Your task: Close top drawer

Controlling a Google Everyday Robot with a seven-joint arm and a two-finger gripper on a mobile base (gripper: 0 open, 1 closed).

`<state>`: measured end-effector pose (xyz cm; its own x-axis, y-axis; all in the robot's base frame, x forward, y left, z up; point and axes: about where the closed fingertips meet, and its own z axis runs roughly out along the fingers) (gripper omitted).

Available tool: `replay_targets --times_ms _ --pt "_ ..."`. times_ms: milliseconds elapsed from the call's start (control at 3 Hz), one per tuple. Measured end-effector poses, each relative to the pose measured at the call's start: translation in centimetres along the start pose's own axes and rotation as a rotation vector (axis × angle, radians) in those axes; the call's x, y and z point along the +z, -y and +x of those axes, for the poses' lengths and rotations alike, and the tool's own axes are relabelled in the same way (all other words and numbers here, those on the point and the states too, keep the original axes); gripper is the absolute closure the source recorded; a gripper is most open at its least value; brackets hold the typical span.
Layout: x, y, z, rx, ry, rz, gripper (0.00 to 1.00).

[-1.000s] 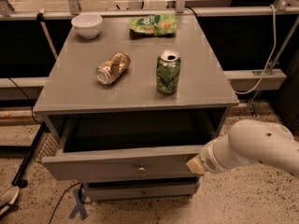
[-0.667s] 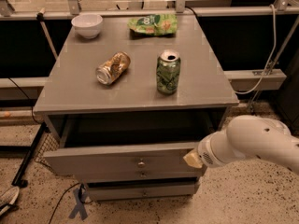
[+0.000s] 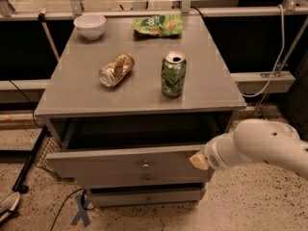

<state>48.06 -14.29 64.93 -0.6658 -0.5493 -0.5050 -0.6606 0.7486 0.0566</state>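
Note:
The top drawer [image 3: 130, 163] of the grey cabinet is pulled open, its flat grey front showing a small round metal knob [image 3: 145, 166] at the centre and a dark hollow behind it. My white arm comes in from the right. The gripper [image 3: 198, 160] sits at the right end of the drawer front, touching or very close to it. Only its tan tip shows beyond the white wrist.
On the cabinet top [image 3: 72, 95] stand an upright green can [image 3: 173, 74], a tipped brown can [image 3: 116, 70], a white bowl [image 3: 90, 26] and a green snack bag [image 3: 158, 25]. Lower drawers [image 3: 144, 192] sit below. A cable [image 3: 62, 208] lies on the speckled floor at left.
The drawer front has moved back toward the cabinet, leaving a narrower dark opening. My arm and gripper have moved with it, staying at its right end.

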Motion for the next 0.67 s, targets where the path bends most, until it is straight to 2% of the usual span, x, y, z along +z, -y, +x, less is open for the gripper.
replay_targets --times_ms 667 --pt "0.0 3.7 -2.0 0.033 0.087 0.111 1.00"
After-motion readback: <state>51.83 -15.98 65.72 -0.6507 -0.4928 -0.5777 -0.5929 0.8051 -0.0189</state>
